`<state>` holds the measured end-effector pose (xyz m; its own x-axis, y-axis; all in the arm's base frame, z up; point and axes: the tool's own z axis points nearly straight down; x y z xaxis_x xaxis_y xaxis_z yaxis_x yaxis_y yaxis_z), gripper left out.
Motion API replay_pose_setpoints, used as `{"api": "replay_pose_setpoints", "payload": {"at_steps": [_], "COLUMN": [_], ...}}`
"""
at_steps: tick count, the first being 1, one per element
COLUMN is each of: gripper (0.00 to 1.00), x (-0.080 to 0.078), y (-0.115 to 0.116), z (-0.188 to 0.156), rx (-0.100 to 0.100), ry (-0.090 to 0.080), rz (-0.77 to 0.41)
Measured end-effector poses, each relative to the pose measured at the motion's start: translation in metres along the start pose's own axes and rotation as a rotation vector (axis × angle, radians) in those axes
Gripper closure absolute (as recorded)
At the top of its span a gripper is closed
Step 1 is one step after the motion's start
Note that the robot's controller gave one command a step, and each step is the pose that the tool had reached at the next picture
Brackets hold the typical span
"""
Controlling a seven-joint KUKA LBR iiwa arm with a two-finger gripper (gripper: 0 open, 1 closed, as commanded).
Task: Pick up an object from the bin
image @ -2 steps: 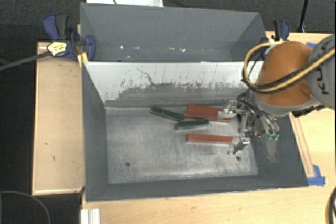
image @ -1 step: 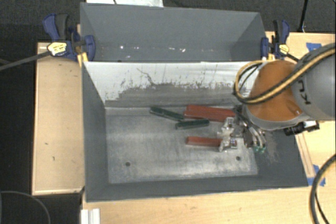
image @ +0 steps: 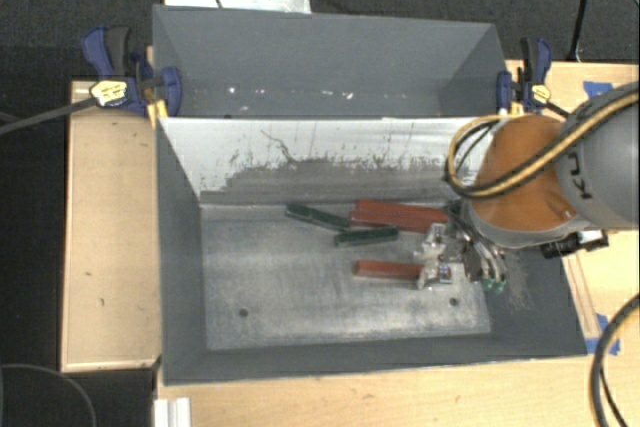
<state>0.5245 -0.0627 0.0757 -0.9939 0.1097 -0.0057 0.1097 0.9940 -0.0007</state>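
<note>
- Bin [image: 180, 245]: the left wall slopes inward, and the left half of the floor beside it is bare, giving open room.
- Dark green pieces [image: 330, 220]: thin, lying separate at mid-floor near the back wall.
- Upper red-brown bar [image: 395, 213]: lies along the foot of the back wall, touching the green pieces' right end.
- Lower red-brown bar [image: 385, 268]: lies flat, apart from the upper one, with bare floor toward the near wall. Its right end meets the claw.
- Claw [image: 436, 260]: low at that bar's right end, near the right wall. Whether it is spread or pressed together cannot be told.
</note>
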Motion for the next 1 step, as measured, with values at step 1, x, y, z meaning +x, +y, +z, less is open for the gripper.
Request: {"api": "replay_pose_setpoints", "payload": {"at_steps": [1], "gripper": [1.00], "x": [-0.0214], "y": [-0.0176], "z": [-0.1860], "rx": [0.000], "ry": [-0.007], "rz": [-0.037]}}
